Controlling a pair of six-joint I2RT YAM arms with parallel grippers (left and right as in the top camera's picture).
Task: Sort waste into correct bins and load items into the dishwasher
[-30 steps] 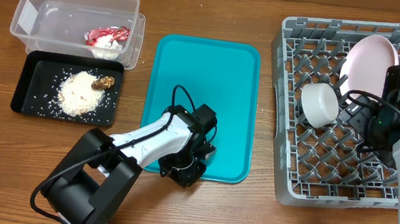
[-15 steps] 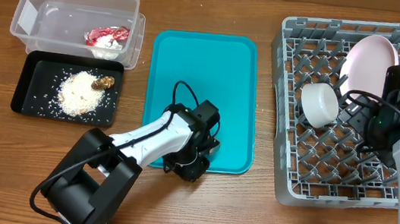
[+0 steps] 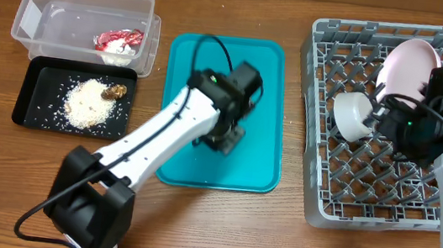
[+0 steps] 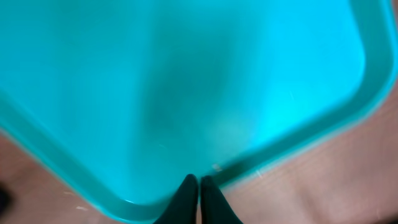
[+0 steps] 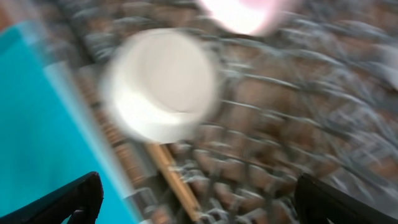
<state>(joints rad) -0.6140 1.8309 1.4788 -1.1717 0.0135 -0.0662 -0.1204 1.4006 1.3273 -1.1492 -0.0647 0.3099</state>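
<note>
The grey dish rack stands at the right and holds an upright pale pink plate and a white cup lying on its side. My right gripper hovers open beside the cup. The blurred right wrist view shows the cup and the plate in the rack, above the open jaws. My left gripper is shut and empty over the teal tray. Its closed fingertips show above the tray's rim.
At the far left, a clear tub holds the red-and-white wrapper and a white tissue. In front of it, a black tray holds rice grains and a brown lump. Bare wooden table lies between the teal tray and the rack.
My left arm has risen from the teal tray's front edge and moved back over its middle. The tray had shifted slightly. My right gripper has moved a little left towards the cup.
</note>
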